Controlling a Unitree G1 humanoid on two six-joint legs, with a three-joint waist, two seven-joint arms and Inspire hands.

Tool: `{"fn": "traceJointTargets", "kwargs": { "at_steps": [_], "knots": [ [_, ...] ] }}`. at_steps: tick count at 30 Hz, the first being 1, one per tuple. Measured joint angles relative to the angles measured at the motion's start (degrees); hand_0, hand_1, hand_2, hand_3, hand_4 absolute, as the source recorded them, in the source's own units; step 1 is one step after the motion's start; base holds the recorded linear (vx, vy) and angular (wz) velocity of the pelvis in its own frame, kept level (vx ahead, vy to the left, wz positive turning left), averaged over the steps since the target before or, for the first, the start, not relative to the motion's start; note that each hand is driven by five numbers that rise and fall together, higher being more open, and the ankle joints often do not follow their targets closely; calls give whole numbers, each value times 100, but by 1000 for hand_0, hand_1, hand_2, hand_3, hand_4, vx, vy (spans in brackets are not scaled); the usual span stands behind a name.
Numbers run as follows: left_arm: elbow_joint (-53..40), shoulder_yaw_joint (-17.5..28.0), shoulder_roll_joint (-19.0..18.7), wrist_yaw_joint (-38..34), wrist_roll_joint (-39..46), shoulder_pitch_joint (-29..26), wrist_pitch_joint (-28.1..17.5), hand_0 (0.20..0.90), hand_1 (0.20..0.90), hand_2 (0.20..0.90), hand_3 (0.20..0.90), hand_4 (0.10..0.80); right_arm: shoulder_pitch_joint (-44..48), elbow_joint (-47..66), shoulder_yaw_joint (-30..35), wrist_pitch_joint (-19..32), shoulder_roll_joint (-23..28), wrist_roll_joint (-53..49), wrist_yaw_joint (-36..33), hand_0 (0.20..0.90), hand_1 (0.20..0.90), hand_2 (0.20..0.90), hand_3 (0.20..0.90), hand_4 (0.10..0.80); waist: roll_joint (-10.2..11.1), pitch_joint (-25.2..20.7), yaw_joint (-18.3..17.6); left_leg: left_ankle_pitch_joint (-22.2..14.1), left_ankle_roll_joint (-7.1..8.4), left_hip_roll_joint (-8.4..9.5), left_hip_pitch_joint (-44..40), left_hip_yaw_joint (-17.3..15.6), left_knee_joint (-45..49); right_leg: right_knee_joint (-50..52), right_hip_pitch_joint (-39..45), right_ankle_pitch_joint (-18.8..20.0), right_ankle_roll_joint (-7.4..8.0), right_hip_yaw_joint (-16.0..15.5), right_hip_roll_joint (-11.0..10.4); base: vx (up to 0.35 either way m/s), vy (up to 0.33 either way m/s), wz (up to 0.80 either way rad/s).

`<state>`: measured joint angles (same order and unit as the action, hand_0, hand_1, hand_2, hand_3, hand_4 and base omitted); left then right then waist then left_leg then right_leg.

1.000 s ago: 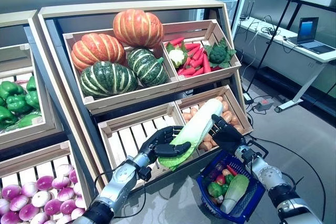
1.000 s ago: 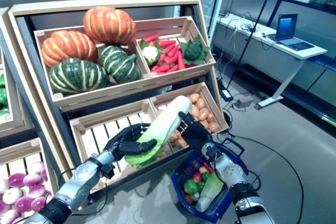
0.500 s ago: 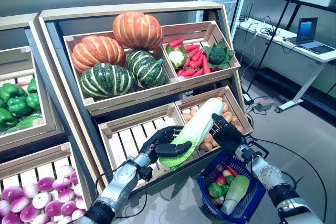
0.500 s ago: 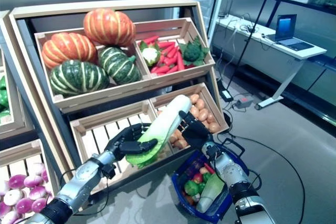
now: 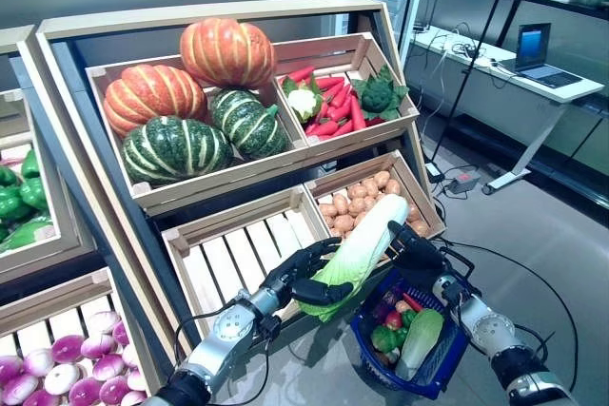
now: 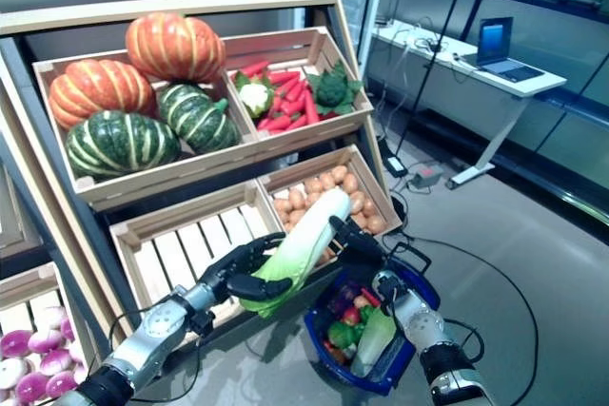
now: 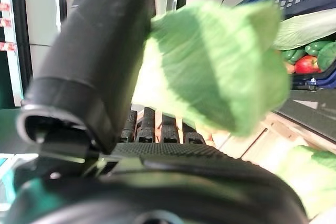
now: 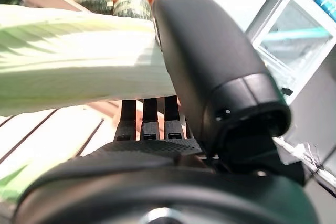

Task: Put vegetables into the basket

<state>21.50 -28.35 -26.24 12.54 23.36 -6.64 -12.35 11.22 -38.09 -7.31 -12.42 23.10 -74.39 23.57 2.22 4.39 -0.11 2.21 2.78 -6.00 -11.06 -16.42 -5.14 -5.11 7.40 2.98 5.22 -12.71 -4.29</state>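
**A:** Where is your cabbage right now?

**B:** The napa cabbage (image 5: pixel 354 252) is held between both hands, tilted, leafy green end low and pale end high. Your left hand (image 5: pixel 303 276) has the leafy end, fingers curled under it and thumb over the front. Your right hand (image 5: pixel 411 244) has the pale upper end, thumb pressed on one side and fingers wrapped round the other.

**A:** And the basket?

**B:** The blue basket (image 5: pixel 438 368) sits just below your right hand, on the floor. It already holds another cabbage (image 5: pixel 420 339), a green pepper (image 5: pixel 384 338) and some red pieces. The held cabbage is up and to the left of the basket, not inside it.

**A:** What's behind the hands?

**B:** Behind your left hand, a slatted crate (image 5: pixel 233 256) with a cabbage in it. Behind your right hand, the potato crate (image 5: pixel 357 208).
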Motion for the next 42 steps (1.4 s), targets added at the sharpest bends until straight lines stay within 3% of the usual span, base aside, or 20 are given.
{"fn": "traceJointTargets", "kwargs": {
  "at_steps": [9,20,27,34,38,39,42],
  "knots": [
    [250,319,-9,-204,-132,21,-64,900,900,900,900,800,-397,-418,720,34,284,198,0,300,300,300,300,400,17,10,-163,-8,-4,-8,1,-146,-35,-1,-86,27,3,148,19,-3,-2,-8],
    [290,712,-41,-385,-156,21,-74,900,900,900,900,800,-935,-902,967,145,343,255,-22,300,300,300,300,400,93,89,-276,-22,-10,-5,15,-305,-37,-5,-187,74,11,280,22,-10,2,-7],
    [434,713,-65,-622,-161,26,-74,900,900,900,900,800,-899,-1187,1572,564,344,433,-606,300,300,300,300,400,102,129,-368,-55,-3,-5,-2,-389,-40,-22,-213,73,25,345,26,47,-2,-5],
    [455,735,-58,-999,-224,182,-61,900,900,900,900,800,-873,-1341,1788,922,349,430,-1146,300,300,300,300,400,-41,254,-392,-90,-10,2,71,-512,8,6,-339,122,20,437,17,-87,-40,-9],
    [454,626,-233,-1398,-228,-497,-63,900,900,900,900,800,-23,-1349,1708,1441,376,430,-1635,300,300,300,300,400,-63,1010,-365,-268,-110,-48,1113,-426,946,636,-1264,151,-68,244,-124,-409,-83,2],
    [525,616,-229,-1540,-227,-819,-59,900,900,900,900,800,451,-1371,1700,1558,420,430,-1844,300,300,300,300,400,-97,1343,-372,-375,-153,-87,1462,-399,1339,898,-1559,129,-104,223,-179,-189,-47,-3],
    [582,460,-227,-1855,-223,-1134,-58,900,900,900,900,800,1164,-1543,1696,1709,499,453,-2138,300,300,300,300,400,-197,1790,-363,-706,-177,-265,1872,-352,2170,1547,-1911,-94,-181,105,-266,-148,-50,-4]
  ]
}}
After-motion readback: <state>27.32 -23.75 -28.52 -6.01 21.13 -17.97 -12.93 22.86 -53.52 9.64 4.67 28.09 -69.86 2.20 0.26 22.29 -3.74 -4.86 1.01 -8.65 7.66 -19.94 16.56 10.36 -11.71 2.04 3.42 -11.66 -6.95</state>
